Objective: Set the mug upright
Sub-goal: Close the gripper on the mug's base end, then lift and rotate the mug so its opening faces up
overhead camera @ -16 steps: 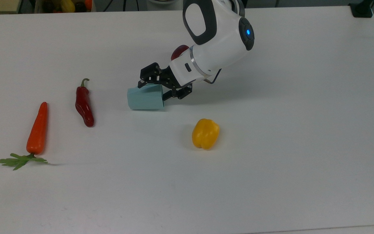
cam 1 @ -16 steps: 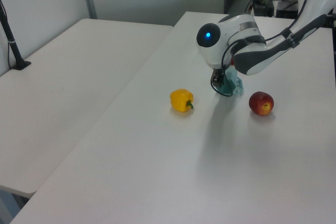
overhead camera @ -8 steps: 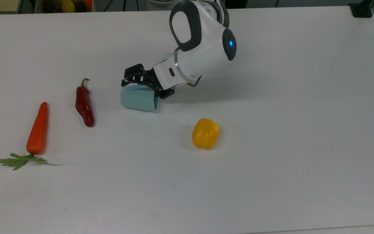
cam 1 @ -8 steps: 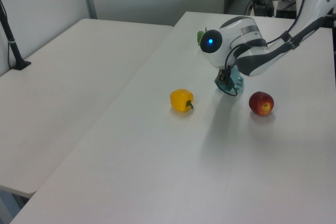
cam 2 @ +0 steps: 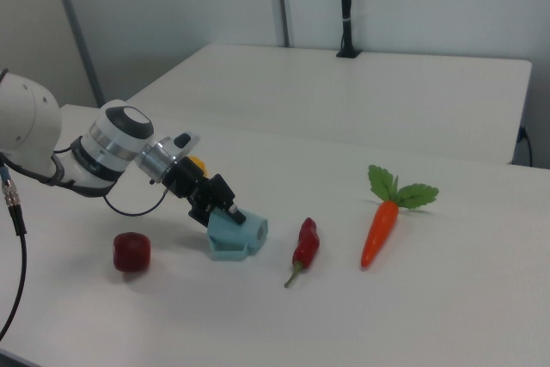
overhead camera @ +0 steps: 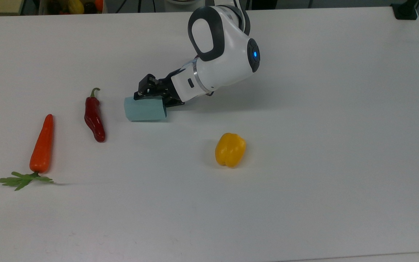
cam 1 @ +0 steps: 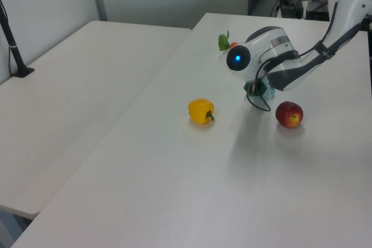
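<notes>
Gripper (overhead camera: 150, 95) is closing on the rim end of the mug (overhead camera: 145, 109), one finger appearing to sit over the wall and the other hidden behind the cup. Largest item on record is the white table (overhead camera: 304, 182), which carries everything. Next in size, the arm's wrist housing (overhead camera: 224, 62) slants down from the top view's upper middle toward the cup. Mug position: resting on the table between the red chili pepper (overhead camera: 94, 116) and the yellow bell pepper (overhead camera: 230, 149), nearer the chili, and well apart from both. In the right view the mug (cam 2: 238, 234) lies on its side on the table; it is not yet upright. Remaining items, in descending order: a carrot (overhead camera: 42, 143) with green top at the top view's far left, the bell pepper, the chili, and a red apple (cam 1: 289, 114) near the arm in the left view. Assessment: the step in hand is the grasping of the cup. The next move likely calls for lifting the cup clear of the table and turning it upright without dragging it or pushing it toward the chili.
</notes>
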Robot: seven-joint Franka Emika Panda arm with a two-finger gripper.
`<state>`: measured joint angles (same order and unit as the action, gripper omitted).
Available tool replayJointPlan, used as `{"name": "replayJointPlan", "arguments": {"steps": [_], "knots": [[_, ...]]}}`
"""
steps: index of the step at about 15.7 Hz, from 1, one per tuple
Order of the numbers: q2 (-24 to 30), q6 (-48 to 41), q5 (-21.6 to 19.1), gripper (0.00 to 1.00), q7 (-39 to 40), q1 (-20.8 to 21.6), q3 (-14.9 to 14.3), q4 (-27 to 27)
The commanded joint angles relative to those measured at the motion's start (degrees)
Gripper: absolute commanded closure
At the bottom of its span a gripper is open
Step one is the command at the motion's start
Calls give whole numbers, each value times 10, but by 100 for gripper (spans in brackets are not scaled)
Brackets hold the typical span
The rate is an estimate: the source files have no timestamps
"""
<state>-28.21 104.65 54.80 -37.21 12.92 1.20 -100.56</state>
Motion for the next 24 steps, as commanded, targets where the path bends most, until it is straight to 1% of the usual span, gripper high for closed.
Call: {"name": "replayJointPlan", "arguments": {"steps": [1, 3, 5, 7, 8, 11, 13, 15, 18, 19, 22, 24], "knots": [[6, 16, -9, 100, -4, 3, -3, -12], [20, 13, -40, 100, 12, 3, -2, -3], [40, 10, -101, 100, 79, 3, -2, 1], [67, -3, -146, 100, 121, 4, -1, 3], [75, -5, -164, 100, 129, 4, -1, 14], [84, -7, -235, 100, 145, 5, 3, 54], [89, -8, -311, 100, 151, 4, 3, 88], [89, -2, -382, 100, 171, 4, 4, 104], [83, 29, -495, 100, 271, 4, 3, 104], [82, 46, -519, 100, 293, 6, 3, 103], [62, 57, -538, 100, 346, 6, 6, 101], [43, 87, -573, 100, 385, 4, 7, 99]]}}
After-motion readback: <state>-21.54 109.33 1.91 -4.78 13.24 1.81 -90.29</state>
